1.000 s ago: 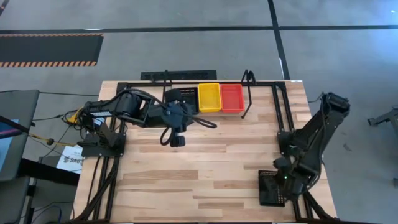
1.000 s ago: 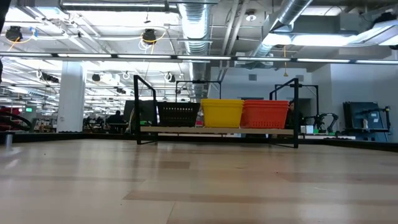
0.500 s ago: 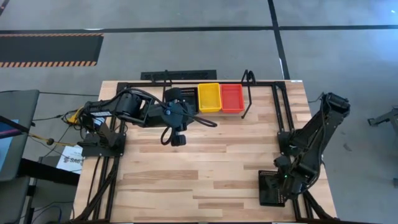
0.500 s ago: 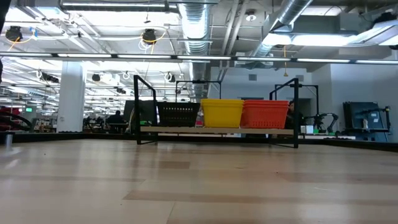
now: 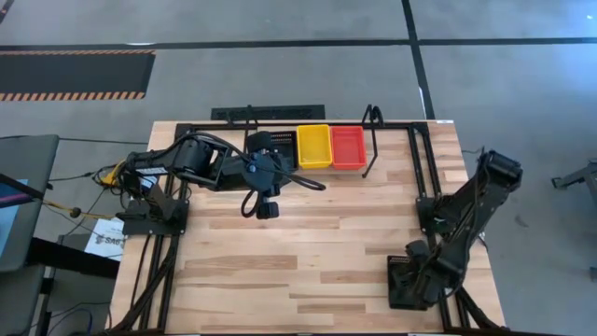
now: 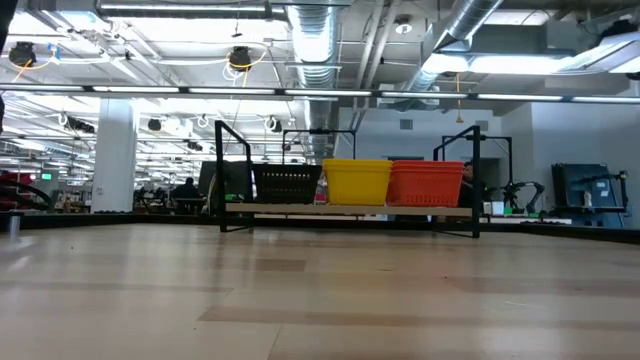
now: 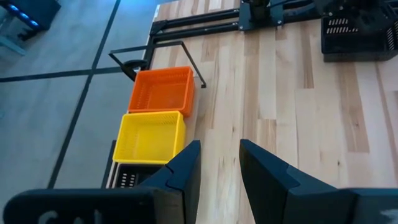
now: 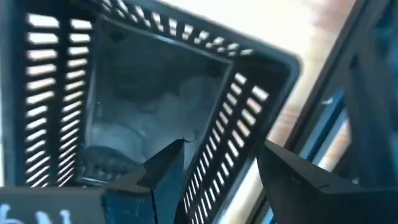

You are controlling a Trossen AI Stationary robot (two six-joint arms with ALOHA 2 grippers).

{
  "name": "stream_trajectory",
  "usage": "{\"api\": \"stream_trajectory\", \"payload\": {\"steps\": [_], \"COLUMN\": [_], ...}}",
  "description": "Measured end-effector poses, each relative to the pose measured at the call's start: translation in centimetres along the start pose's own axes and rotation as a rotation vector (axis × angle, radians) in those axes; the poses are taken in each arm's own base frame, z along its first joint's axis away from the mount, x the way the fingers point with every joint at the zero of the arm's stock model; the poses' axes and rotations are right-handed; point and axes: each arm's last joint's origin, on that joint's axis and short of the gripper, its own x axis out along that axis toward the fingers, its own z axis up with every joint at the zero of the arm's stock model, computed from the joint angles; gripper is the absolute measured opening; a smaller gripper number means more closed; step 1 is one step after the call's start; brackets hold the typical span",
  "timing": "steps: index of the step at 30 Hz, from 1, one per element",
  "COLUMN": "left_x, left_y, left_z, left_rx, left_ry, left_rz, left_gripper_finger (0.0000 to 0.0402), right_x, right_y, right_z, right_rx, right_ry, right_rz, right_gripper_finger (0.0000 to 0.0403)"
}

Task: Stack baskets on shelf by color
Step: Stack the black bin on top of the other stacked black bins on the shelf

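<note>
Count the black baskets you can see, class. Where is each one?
2. One black basket sits at the shelf's left end, beside the yellow basket; another lies under the right gripper. Stacked baskets may hide more.

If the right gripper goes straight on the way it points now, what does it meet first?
Most likely the black basket directly under it: the open right gripper straddles the basket's slotted side wall, though depth is unclear.

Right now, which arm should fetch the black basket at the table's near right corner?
Right: the right gripper is open just above that black basket; the left gripper waits by the shelf.
</note>
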Motion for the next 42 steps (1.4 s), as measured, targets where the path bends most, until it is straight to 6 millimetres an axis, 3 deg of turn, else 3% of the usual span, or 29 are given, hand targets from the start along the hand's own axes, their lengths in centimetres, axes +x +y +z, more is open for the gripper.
{"api": "stream_trajectory", "payload": {"steps": [9,13,20,27,35,42], "left_x": [0.0,0.0,0.0,0.0,0.0,0.0], "left_y": [0.0,0.0,0.0,0.0,0.0,0.0], "left_z": [0.0,-0.1,-0.1,-0.1,-0.3,-0.3], "left_rx": [0.015,0.017,0.017,0.016,0.017,0.016], "left_ry": [0.003,0.006,0.007,0.008,0.025,0.025], "left_rz": [0.000,-0.001,-0.003,-0.004,-0.005,-0.005], "left_gripper_finger": [0.0098,0.0098,0.0098,0.0098,0.0098,0.0098], "right_x": [2.6,3.1,3.0,2.8,2.2,1.1], "right_y": [1.9,2.8,3.3,4.2,6.9,10.8], "right_z": [-0.3,-0.2,0.2,1.4,5.4,11.6], "right_rx": [0.029,0.047,0.040,0.028,0.030,-0.134], "right_ry": [-0.016,0.002,0.001,-0.067,-0.230,-0.300], "right_rz": [-0.022,0.004,0.024,0.080,0.204,0.341], "right_gripper_finger": [0.0204,0.0155,0.0025,0.0010,0.0003,0.0002]}}
